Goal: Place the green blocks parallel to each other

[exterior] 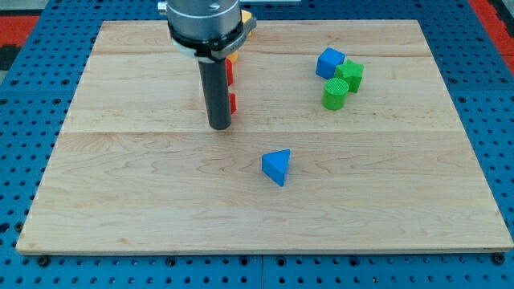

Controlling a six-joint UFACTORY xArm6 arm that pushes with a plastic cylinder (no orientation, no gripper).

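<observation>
Two green blocks sit at the view's upper right. A green star-shaped block (351, 74) lies just right of a blue cube (328, 62) and touches it. A green cylinder (335, 94) stands just below the star, touching it. My tip (220, 126) rests on the board left of centre, far to the left of the green blocks. A red block (232, 103) shows just right of the rod, partly hidden by it.
A blue triangular block (277, 166) lies near the board's middle, below and right of my tip. Another red block (229, 72) and a yellow one (232, 58) are partly hidden behind the rod. The wooden board (120, 201) sits on a blue perforated table.
</observation>
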